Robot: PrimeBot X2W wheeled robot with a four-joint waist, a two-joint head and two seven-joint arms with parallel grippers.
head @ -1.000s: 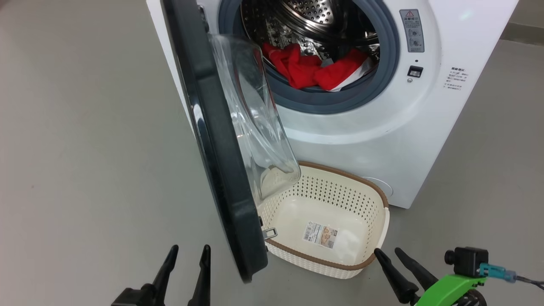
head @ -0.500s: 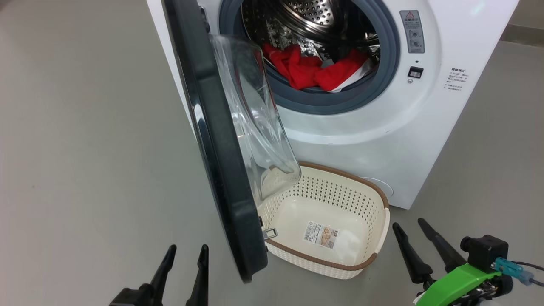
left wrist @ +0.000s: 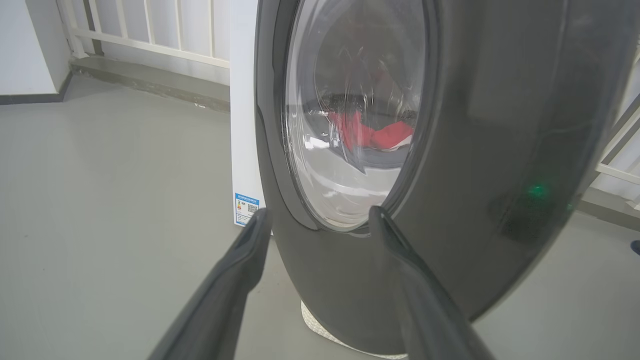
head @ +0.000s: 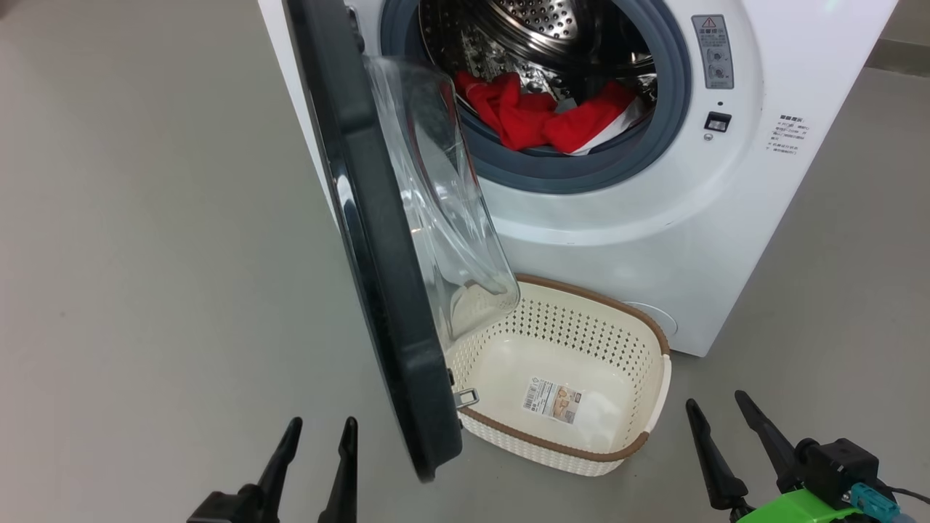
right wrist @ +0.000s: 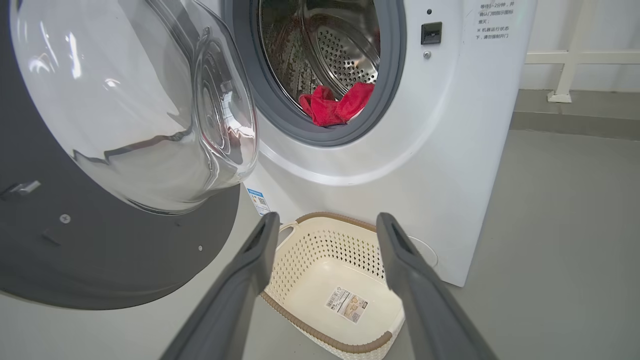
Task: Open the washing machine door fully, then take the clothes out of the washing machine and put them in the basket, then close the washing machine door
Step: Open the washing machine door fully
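- Washing machine point(head: 639, 240): big white front-loading box with a grey rubber ring and a perforated steel drum. It stands on the plain grey floor point(head: 145, 254), and a small blue label sticker point(left wrist: 247, 207) sits low on the left of its front panel.
- Washing machine door point(head: 378, 254): large round door with a wide glossy black rim and a bulging clear glass bowl. It is swung partway out from the machine's left side and stands edge-on in the head view. Its lower edge hangs over the left end of the basket.
- Clothes point(head: 538, 120): soft bright red garments with white trim, heaped at the lower front of the drum and resting against the grey ring.
- Basket point(head: 581, 323): small cream plastic rectangular basket with perforated sides and a brown woven-look rim. It sits on the floor just in front of the machine, below the drum opening, with a label sticker on its bottom.
- Left gripper point(head: 323, 423): two long dark fingers spread wide with nothing between them, well above the floor just left of the door's bottom edge and facing the door's outer side.
- Right gripper point(head: 714, 399): fingers spread wide and holding nothing, over the floor just right of the basket's near right corner and aimed toward the basket and drum.
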